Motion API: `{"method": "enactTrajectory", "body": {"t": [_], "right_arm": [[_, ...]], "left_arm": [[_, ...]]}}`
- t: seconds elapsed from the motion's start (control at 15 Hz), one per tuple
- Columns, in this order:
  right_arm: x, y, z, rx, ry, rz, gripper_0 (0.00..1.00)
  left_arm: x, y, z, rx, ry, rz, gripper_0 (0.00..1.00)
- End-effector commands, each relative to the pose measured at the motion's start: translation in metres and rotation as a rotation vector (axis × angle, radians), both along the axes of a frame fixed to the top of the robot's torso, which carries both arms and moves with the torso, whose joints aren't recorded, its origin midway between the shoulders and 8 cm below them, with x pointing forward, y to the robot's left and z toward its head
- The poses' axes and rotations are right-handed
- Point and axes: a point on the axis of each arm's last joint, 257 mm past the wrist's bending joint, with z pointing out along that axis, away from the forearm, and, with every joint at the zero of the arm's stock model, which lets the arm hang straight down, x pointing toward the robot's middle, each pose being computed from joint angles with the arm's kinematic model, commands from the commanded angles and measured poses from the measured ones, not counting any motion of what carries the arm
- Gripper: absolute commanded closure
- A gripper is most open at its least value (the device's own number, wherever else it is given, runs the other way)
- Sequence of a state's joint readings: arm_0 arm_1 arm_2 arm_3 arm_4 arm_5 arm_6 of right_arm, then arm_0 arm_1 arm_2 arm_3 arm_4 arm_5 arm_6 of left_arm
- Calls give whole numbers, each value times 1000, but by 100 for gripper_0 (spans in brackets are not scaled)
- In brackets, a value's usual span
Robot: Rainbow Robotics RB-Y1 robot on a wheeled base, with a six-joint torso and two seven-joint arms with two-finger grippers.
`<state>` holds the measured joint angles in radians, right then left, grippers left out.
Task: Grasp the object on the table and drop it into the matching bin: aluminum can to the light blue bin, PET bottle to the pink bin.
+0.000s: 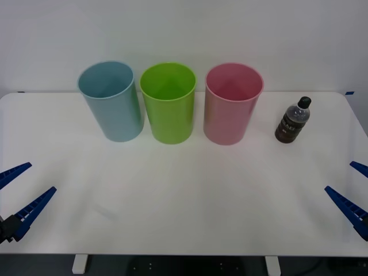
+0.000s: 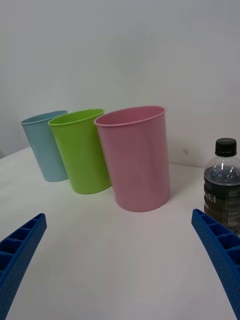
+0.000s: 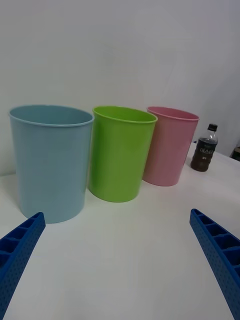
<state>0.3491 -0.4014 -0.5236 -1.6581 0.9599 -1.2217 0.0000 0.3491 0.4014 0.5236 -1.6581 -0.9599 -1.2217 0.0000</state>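
A small PET bottle [image 1: 293,120] of dark brown liquid with a black cap stands upright on the white table [image 1: 184,201], just right of the pink bin [image 1: 232,103]. The light blue bin [image 1: 111,100] stands at the left end of the row. My right gripper [image 1: 352,194] hovers open at the table's near right corner, well in front of the bottle [image 2: 224,186]; the pink bin [image 2: 135,157] is ahead of it. My left gripper [image 1: 20,192] is open at the near left corner, facing the light blue bin [image 3: 51,161]. The bottle [image 3: 205,149] is far off beside the pink bin [image 3: 169,145].
A lime green bin [image 1: 169,102] stands between the blue and pink bins. A plain white wall rises behind the table. The table's front half is bare between the two grippers.
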Motion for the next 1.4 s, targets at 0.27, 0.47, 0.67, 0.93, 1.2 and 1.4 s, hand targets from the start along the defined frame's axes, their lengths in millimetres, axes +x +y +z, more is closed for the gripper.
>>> {"method": "enactTrajectory", "body": {"t": [0.27, 0.47, 0.67, 0.93, 1.2, 1.4], "right_arm": [[-2, -8, -5, 13, 13, -26, 0], [0, -7, -7, 8, 17, -26, 0], [9, -10, -12, 7, 25, -62, 0], [23, -11, -23, -4, 36, -119, 0], [32, -19, -35, -58, 20, -168, 0], [45, -29, -51, -132, -6, -219, 0]], "left_arm": [[0, 0, 0, 0, 0, 0, 0], [0, 0, 0, 0, 0, 0, 0], [0, 0, 0, 0, 0, 0, 0], [0, 0, 0, 0, 0, 0, 0], [0, 0, 0, 0, 0, 0, 0], [0, 0, 0, 0, 0, 0, 0]]}}
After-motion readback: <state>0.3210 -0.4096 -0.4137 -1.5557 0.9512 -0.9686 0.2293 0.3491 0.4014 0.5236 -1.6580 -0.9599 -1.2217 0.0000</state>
